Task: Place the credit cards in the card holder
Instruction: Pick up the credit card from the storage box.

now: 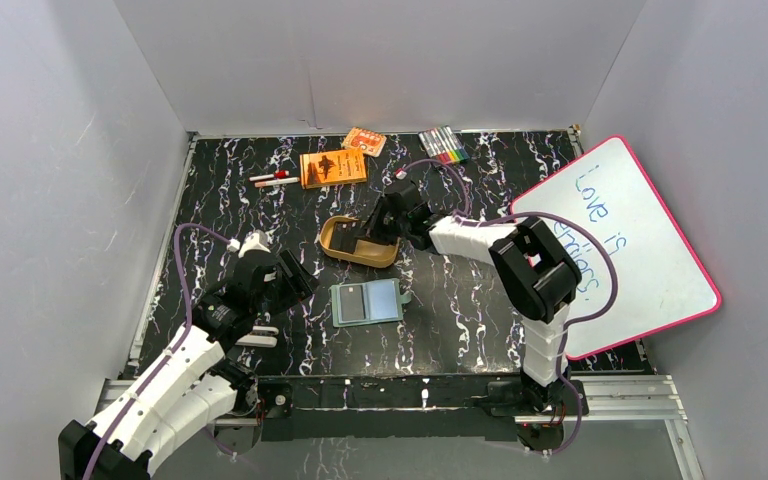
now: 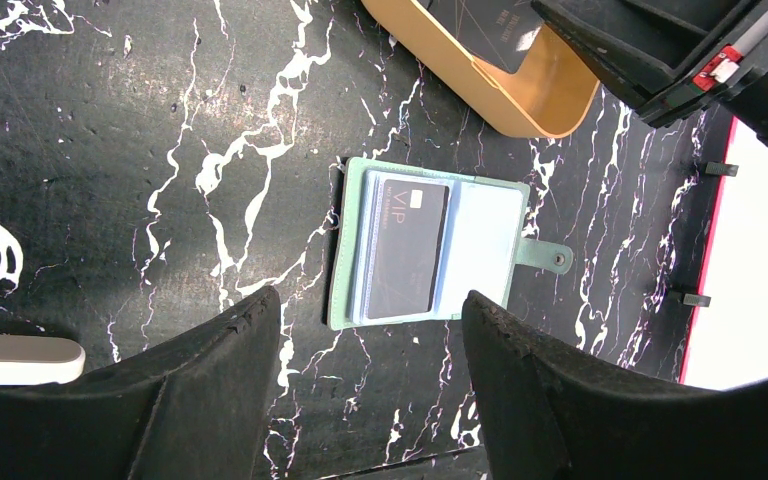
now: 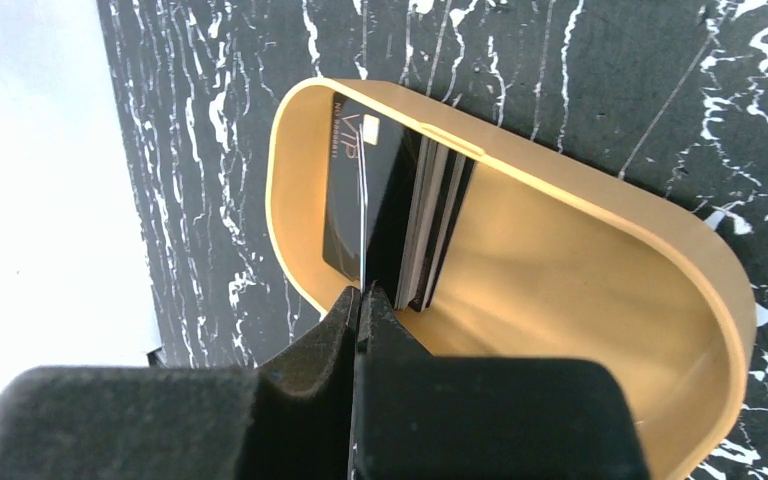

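Note:
The card holder [image 1: 365, 302] is a teal wallet lying open on the table; in the left wrist view [image 2: 490, 240] one black VIP credit card [image 2: 405, 250] sits in its left sleeve. A gold tray [image 1: 332, 240] holds several more black cards [image 3: 435, 220], standing on edge. My right gripper [image 1: 375, 235] reaches into the tray [image 3: 560, 260] and is shut [image 3: 360, 292] on one thin black card [image 3: 361, 220], seen edge-on. My left gripper [image 1: 295, 280] is open and empty [image 2: 370, 298], hovering just left of and near the holder.
A pink-rimmed whiteboard [image 1: 620, 240] leans at the right. An orange booklet [image 1: 333, 167], a small orange packet [image 1: 364, 141], a marker set [image 1: 442, 145] and loose pens [image 1: 275, 180] lie at the back. A thick white object [image 2: 20, 358] lies by my left gripper.

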`<state>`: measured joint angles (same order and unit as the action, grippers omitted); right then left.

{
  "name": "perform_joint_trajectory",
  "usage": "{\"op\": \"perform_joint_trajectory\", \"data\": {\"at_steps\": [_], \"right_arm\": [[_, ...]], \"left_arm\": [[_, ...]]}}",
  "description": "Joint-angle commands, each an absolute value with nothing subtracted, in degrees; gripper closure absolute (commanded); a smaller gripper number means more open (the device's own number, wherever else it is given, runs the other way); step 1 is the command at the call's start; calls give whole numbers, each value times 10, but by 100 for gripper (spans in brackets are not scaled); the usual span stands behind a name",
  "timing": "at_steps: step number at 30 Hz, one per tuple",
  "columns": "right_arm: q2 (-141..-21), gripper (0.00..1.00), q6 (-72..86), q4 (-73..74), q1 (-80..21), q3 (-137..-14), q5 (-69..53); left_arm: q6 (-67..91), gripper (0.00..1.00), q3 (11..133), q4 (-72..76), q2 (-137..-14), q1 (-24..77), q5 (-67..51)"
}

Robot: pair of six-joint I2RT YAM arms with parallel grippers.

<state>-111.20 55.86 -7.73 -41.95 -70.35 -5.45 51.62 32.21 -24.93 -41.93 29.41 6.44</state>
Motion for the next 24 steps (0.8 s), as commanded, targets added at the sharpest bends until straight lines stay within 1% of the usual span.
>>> {"op": "perform_joint_trajectory", "data": {"at_steps": [1, 9, 14, 20, 24], "right_arm": [[-1078, 99, 566, -95, -417, -696, -72], [-1048, 100, 635, -107, -416, -687, -91], [-1007, 100, 739, -119, -410, -650, -87], [-975, 100, 863, -174, -384, -602, -133], [-975, 100, 878, -166, -381, -621, -158]], "left_arm": [[512, 36, 328, -257, -418, 294, 72], [511, 36, 338, -266, -413, 294, 80], [508, 36, 356, -280, -405, 294, 96], [507, 36, 378, -300, -395, 294, 123], [511, 36, 385, -306, -388, 294, 134]]}}
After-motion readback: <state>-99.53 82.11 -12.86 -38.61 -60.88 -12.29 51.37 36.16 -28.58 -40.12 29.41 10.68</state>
